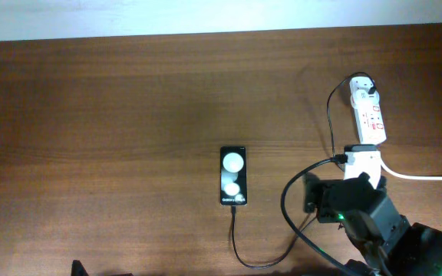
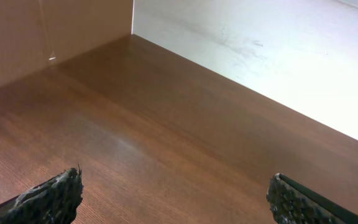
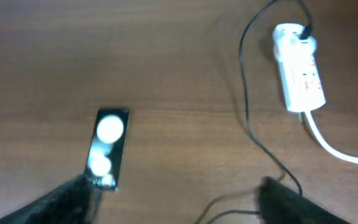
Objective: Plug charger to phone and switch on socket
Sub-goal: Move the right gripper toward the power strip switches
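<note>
Overhead shows the phone (image 1: 233, 176) lying flat near the middle of the brown worktop (image 1: 113, 115), face up, with two white glare spots on it. The charger (image 1: 233, 226) is a thin black cable. One end of it meets the bottom edge of the phone, so it looks plugged in there, though the tip is too small to be sure. From the phone the cable loops down, swings to the right and goes up to the socket (image 1: 370, 119), the white power strip near the right side of the worktop. A small black plug sits in the far end of the socket, so that part looks done too. What seems left is the switch. The red switches on the socket are too small to tell if one is on, and nothing is touching them. The right end effector (image 3: 174, 186) hangs above the worktop, between the phone and the socket and a bit nearer the robot than both. Its two fingers are spread wide and it grasps nothing. The left end effector (image 2: 176, 190) is over bare wood, also spread wide with nothing in it. My guess is that the right arm needs to reach the socket and press the switch next.
</note>
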Available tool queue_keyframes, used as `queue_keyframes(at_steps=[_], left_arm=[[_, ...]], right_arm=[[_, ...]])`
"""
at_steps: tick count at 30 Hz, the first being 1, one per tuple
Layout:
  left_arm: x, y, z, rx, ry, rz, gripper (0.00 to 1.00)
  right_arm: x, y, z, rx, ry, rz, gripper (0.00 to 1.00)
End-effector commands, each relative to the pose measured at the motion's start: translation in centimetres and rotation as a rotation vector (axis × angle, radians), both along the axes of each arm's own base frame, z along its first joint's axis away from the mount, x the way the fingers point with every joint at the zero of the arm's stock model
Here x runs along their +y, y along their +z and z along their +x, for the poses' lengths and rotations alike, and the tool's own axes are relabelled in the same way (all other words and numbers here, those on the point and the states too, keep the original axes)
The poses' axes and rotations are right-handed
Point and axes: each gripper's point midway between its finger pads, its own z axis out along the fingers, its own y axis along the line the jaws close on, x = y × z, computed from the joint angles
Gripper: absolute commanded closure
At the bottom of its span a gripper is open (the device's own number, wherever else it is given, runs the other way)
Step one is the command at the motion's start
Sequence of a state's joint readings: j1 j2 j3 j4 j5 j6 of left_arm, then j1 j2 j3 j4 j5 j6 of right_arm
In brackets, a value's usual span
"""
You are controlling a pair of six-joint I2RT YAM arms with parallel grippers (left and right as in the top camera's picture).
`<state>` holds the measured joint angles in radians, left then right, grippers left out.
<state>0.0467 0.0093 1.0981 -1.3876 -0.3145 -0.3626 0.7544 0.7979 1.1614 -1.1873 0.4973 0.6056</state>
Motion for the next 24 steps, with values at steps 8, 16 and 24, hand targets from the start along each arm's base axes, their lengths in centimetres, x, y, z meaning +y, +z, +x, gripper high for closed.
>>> queue_keyframes(at_steps=[8,16,24], left_arm=[[-0.1,0.0,0.0,-0.007,0.002,-0.007,0.01],[-0.1,0.0,0.0,-0.007,0.002,-0.007,0.01],[-0.1,0.1,0.0,-0.008,0.002,-0.007,0.01]], right_arm=[[-2.1,10.1,5.8,-0.139,-0.24,-0.077,0.83],[-15.5,3.8,13.6,0.174,-0.656,0.152,0.96],[-23.3,-17.7,21.6,0.687,-0.683,0.51,0.96]])
